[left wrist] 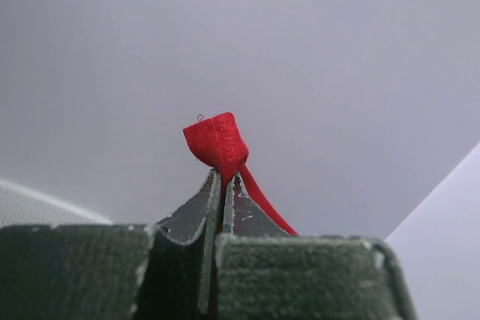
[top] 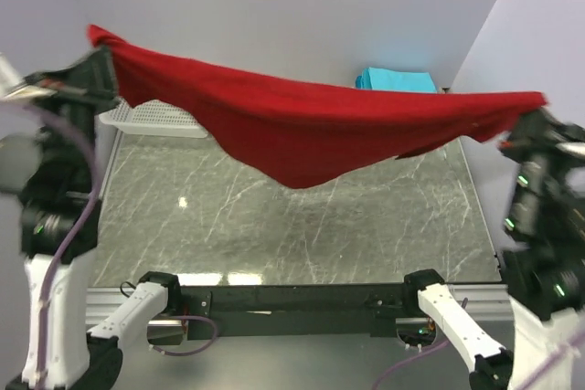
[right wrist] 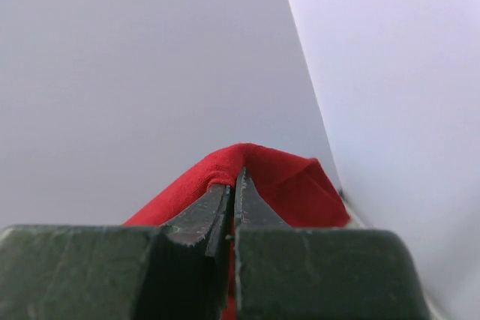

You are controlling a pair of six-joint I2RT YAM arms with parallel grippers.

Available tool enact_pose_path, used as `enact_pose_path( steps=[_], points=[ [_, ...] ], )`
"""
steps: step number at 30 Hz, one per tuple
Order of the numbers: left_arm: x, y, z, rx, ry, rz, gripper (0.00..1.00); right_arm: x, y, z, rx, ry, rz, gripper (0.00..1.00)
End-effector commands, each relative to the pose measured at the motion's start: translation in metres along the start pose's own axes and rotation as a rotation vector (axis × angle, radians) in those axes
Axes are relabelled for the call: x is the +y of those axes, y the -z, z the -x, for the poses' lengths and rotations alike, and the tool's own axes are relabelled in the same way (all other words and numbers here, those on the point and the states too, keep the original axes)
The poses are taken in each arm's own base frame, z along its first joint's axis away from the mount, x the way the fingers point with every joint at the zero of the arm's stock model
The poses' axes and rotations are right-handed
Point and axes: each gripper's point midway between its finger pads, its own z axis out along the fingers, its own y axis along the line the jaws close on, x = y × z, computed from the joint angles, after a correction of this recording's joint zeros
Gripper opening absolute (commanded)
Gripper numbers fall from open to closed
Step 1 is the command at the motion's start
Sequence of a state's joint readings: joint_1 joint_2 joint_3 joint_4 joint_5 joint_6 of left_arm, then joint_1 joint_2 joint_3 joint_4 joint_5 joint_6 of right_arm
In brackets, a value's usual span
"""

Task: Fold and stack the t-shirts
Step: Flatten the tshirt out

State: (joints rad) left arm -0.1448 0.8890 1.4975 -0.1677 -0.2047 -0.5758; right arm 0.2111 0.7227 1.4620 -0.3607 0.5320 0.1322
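The deep red t-shirt [top: 311,125] hangs stretched in the air above the table, sagging in the middle. My left gripper [top: 102,50] is shut on its left corner, high at the left. The left wrist view shows a red hem [left wrist: 217,140] pinched between the shut jaws of the left gripper [left wrist: 223,177]. My right gripper [top: 530,109] is shut on the right corner. The right wrist view shows red cloth [right wrist: 292,177] folded over the tips of the right gripper [right wrist: 232,185]. A folded turquoise t-shirt [top: 397,80] lies at the table's far right.
A white mesh basket [top: 151,119] stands at the far left, partly behind the red cloth. The grey marble table top [top: 292,235] lies below the shirt. White walls close in the back and both sides.
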Motion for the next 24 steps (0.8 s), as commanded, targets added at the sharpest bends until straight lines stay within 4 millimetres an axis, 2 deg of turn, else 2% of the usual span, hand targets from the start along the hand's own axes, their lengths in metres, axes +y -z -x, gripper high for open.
enact_pose_path(
  steps=[1,5,7,10,11,12,13,14,15,16,17,18,19,20,21,22,23,24],
  points=[
    [-0.030,0.034,0.069,-0.132,-0.037,-0.067,0.01,-0.005,0.033,0.075,-0.161,-0.008,0.058,0.00],
    [-0.062,0.070,0.123,-0.213,-0.049,-0.161,0.01,-0.005,0.055,0.114,-0.245,-0.025,0.107,0.00],
    [-0.065,0.076,0.130,-0.225,-0.053,-0.166,0.01,-0.004,0.058,0.124,-0.266,-0.031,0.116,0.00],
    [-0.057,0.073,0.124,-0.221,-0.048,-0.135,0.01,0.001,0.048,0.118,-0.249,0.008,0.117,0.00],
    [-0.048,0.064,0.108,-0.186,-0.052,-0.110,0.01,0.007,0.037,0.107,-0.221,0.021,0.118,0.00],
    [-0.038,0.058,0.101,-0.181,-0.050,-0.068,0.01,0.012,0.029,0.099,-0.200,0.028,0.124,0.00],
    [-0.030,0.051,0.090,-0.163,-0.049,-0.039,0.01,0.020,0.019,0.084,-0.168,0.044,0.146,0.00],
    [-0.010,0.035,0.061,-0.108,-0.063,0.025,0.02,0.030,0.002,0.064,-0.119,0.065,0.151,0.00],
    [0.009,0.027,0.047,-0.097,-0.059,0.101,0.02,0.035,-0.011,0.040,-0.068,0.092,0.155,0.00],
    [0.025,0.021,0.031,-0.077,-0.060,0.160,0.03,0.050,-0.028,0.014,-0.019,0.091,0.188,0.00],
    [0.056,0.011,-0.012,0.001,-0.084,0.245,0.04,0.057,-0.037,-0.005,0.015,0.092,0.204,0.00],
    [0.073,0.008,-0.034,0.034,-0.077,0.301,0.05,0.062,-0.047,-0.046,0.090,0.110,0.221,0.00],
    [0.096,0.005,-0.058,0.067,-0.092,0.372,0.07,0.071,-0.060,-0.073,0.130,0.110,0.239,0.00],
    [0.128,0.010,-0.103,0.155,-0.118,0.446,0.07,0.079,-0.064,-0.102,0.185,0.112,0.278,0.00],
    [0.149,0.015,-0.125,0.191,-0.118,0.501,0.08,0.077,-0.066,-0.152,0.284,0.114,0.277,0.00],
    [0.164,0.021,-0.150,0.237,-0.075,0.539,0.08,0.078,-0.074,-0.189,0.346,0.120,0.266,0.00],
    [0.197,0.037,-0.188,0.319,-0.072,0.614,0.15,0.076,-0.075,-0.220,0.410,0.098,0.250,0.00],
    [0.209,0.046,-0.206,0.340,-0.012,0.652,0.28,0.068,-0.070,-0.263,0.500,0.115,0.235,0.03]
  ],
)
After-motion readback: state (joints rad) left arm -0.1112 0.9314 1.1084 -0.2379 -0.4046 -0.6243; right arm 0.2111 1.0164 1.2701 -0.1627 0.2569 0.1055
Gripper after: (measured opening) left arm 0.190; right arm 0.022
